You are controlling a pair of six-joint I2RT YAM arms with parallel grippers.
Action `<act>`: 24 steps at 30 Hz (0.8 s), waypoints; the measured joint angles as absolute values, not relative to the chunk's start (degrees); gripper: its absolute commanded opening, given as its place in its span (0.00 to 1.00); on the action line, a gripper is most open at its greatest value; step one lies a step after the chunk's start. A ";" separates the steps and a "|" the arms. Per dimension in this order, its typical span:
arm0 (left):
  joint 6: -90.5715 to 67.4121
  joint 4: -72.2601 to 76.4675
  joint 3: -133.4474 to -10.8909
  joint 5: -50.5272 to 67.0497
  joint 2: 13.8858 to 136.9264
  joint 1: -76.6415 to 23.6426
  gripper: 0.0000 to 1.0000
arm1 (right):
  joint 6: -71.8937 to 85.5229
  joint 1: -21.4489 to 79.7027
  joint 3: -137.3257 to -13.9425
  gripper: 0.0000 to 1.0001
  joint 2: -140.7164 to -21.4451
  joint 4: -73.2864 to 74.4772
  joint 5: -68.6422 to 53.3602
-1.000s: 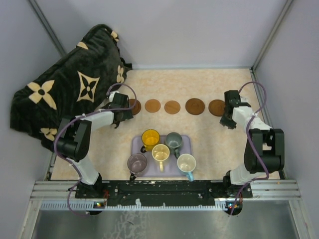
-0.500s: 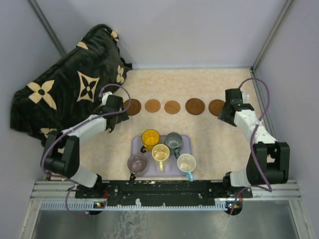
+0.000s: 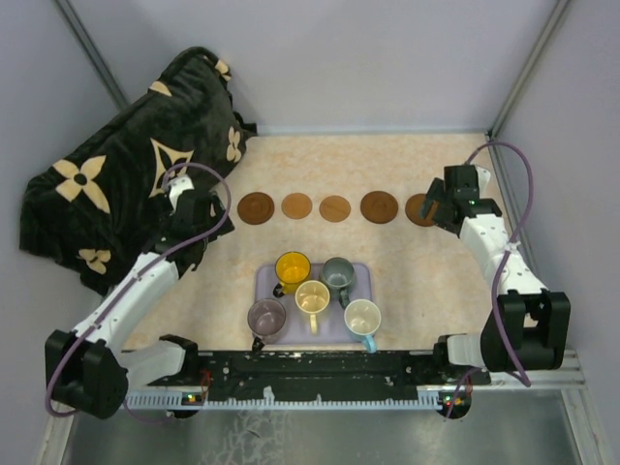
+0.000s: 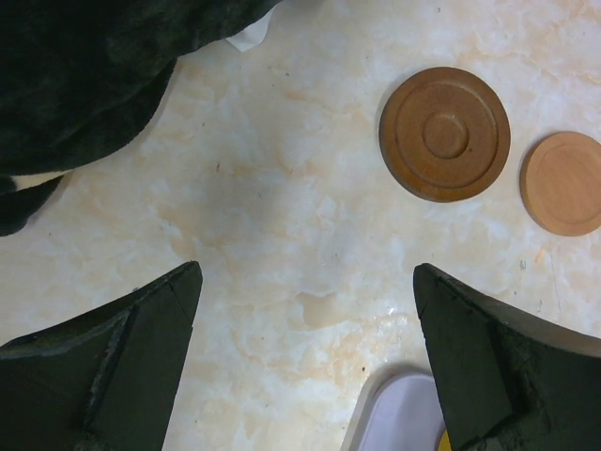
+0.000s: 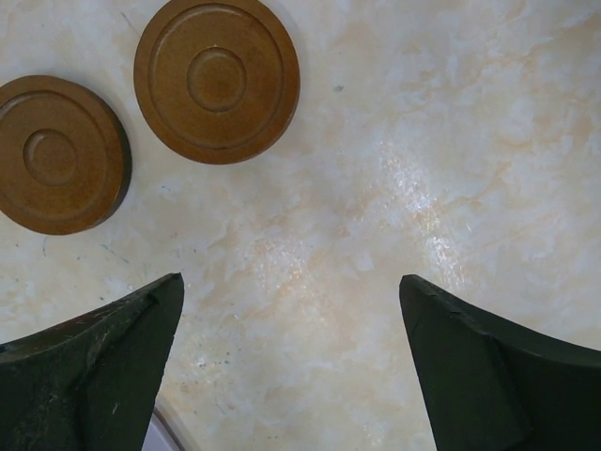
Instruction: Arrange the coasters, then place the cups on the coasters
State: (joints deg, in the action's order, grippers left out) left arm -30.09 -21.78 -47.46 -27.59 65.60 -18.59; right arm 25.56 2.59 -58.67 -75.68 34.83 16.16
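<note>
Our left pincer (image 4: pixel 308 272) and right pincer (image 5: pixel 289 279) gape wide, empty — crowded small multicoloured handled mugs (image 3: pixel 312 295) could knock together when grasped.

Five coasters (image 3: pixel 335 208) lay in a row across the surface (image 3: pixel 417 281); in front of them, five cups (image 3: pixel 312 296) stood in a tray (image 3: pixel 361 281).

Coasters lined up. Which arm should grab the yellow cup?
Left. Open left gripper is nearer the yellow cup, at the far-left corner of the tray; right gripper, also open, is by the rightmost coasters.
</note>
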 measured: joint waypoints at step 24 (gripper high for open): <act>-28.71 -28.03 -44.31 -25.56 47.57 -18.59 1.00 | 25.10 2.57 -56.99 0.99 -57.14 37.36 15.81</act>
State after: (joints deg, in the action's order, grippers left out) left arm -28.71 -28.03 -44.31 -25.56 47.57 -18.59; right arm 25.10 2.57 -56.99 -57.14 37.36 15.81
